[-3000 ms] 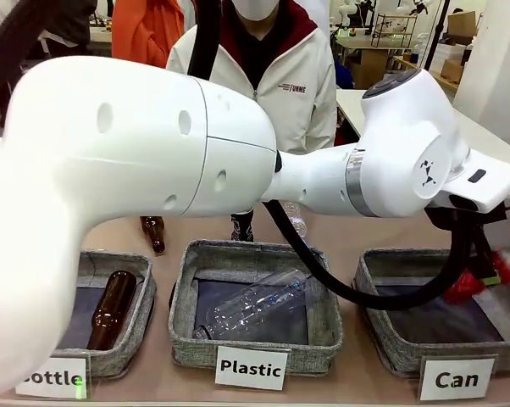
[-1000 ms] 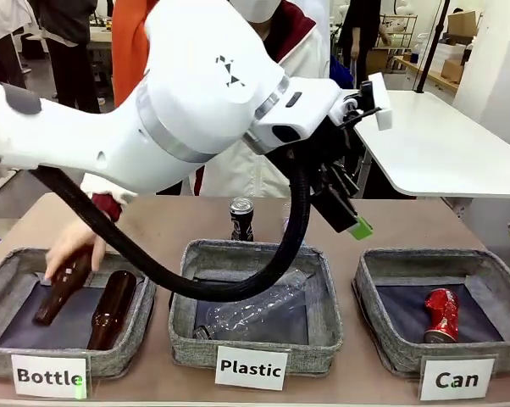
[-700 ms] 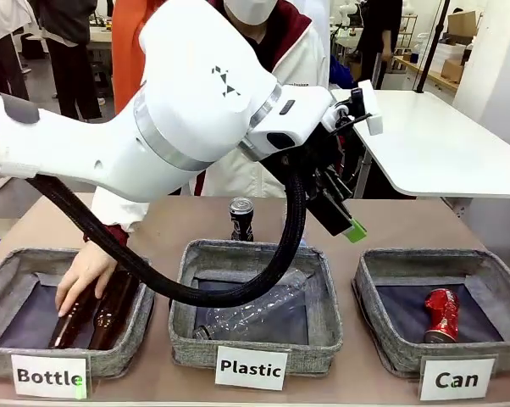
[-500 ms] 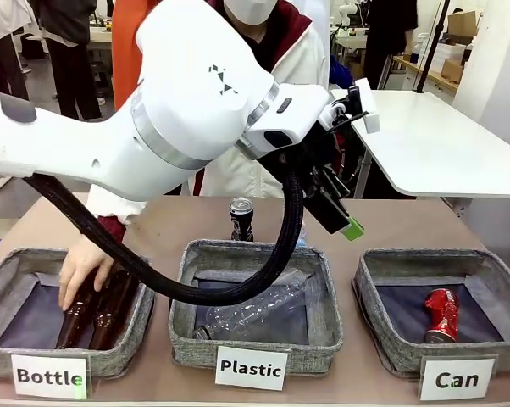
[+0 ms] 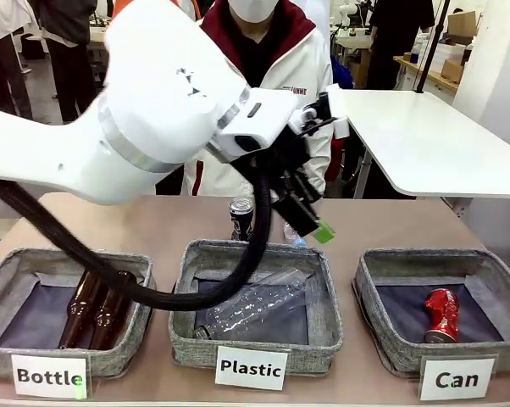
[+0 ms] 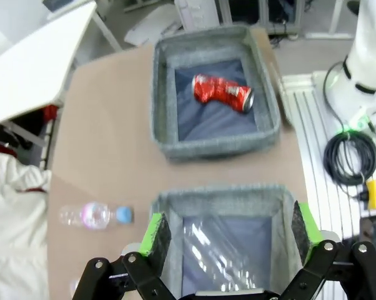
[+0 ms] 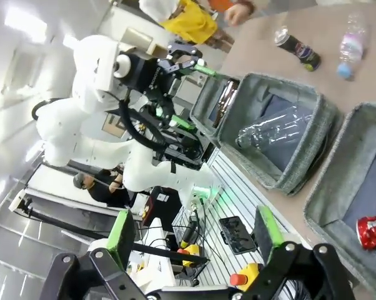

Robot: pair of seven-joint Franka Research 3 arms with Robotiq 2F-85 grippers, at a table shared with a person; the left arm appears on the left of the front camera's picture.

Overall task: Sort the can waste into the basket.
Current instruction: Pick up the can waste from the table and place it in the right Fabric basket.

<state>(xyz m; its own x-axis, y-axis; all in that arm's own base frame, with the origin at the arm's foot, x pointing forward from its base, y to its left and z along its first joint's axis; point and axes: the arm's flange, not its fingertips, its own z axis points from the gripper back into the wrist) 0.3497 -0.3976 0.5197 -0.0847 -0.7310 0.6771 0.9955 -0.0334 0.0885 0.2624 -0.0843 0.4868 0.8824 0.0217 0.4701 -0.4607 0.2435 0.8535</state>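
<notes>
Front view: "Can" basket (image 5: 395, 354) at 3 o'clock on the desk (image 5: 390, 225) holds the dented red can (image 5: 442, 315); the black can (image 5: 241, 216) stands at 12 o'clock of the "Plastic" basket (image 5: 191, 346), which holds a clear plastic bottle (image 5: 259, 307). "Bottle" basket (image 5: 115, 363), 9 o'clock, holds two brown glass bottles (image 5: 97, 307). Left end effector (image 6: 228, 231) is over the "Plastic" basket, fingers apart, empty; right end effector (image 7: 193, 230) likewise apart, empty.
</notes>
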